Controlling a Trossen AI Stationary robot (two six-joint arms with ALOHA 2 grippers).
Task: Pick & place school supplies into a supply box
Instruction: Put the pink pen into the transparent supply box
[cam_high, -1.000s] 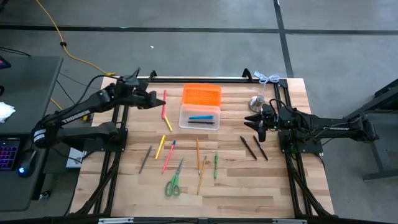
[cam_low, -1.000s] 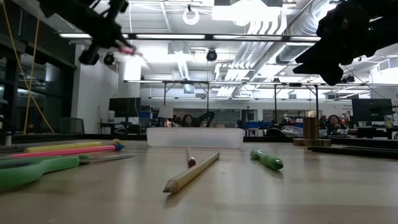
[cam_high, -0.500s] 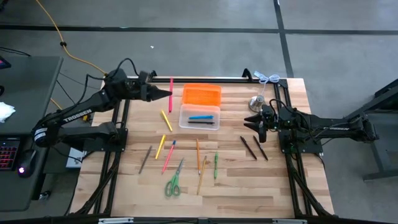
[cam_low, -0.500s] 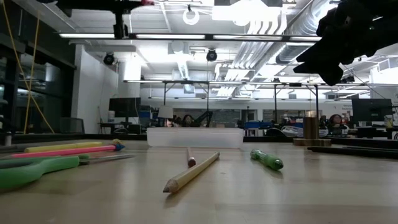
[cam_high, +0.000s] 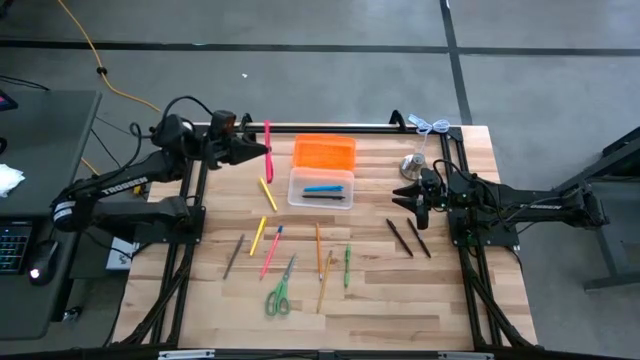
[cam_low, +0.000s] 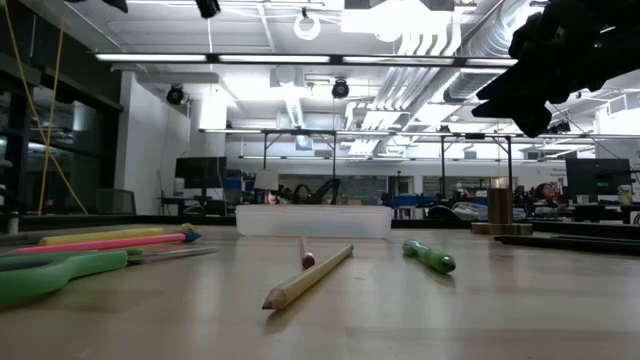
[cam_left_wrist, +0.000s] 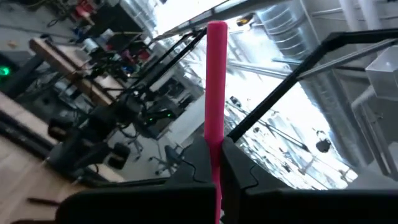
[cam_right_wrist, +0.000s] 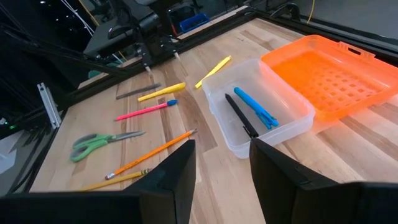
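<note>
My left gripper (cam_high: 260, 152) is high above the table's far left, left of the supply box, shut on a pink pen (cam_high: 268, 148). The supply box (cam_high: 321, 188) is clear plastic with its orange lid (cam_high: 324, 153) lying open behind it. It holds a blue pen (cam_high: 324, 188) and a dark pen (cam_high: 324, 197). My right gripper (cam_high: 412, 200) is open and empty, right of the box; it also shows in its own wrist view (cam_right_wrist: 222, 168). More pens, pencils and green-handled scissors (cam_high: 279, 292) lie flat on the table. My left gripper pinches the pink pen near its middle (cam_left_wrist: 215, 163) between its two fingers. The fingers come from the table's left, about level, and lie across the pen. The pen is lifted clear of the table, one long end (cam_left_wrist: 216, 68) sticking out past the fingers.
A yellow pen (cam_high: 267, 193) lies left of the box. Near the front lie a yellow pen (cam_high: 258, 236), a pink one (cam_high: 271, 250), a grey pencil (cam_high: 233, 256), orange pencils (cam_high: 318, 248), a green pen (cam_high: 347, 265). Two dark brown pens (cam_high: 408, 238) lie near my right gripper. A metal bell (cam_high: 412, 166) stands behind it.
My left gripper has risen with the pink pen, out of the top of the low view, and the arm has drawn back a little toward the table's left. The pen stays pinched and clear of the table.
</note>
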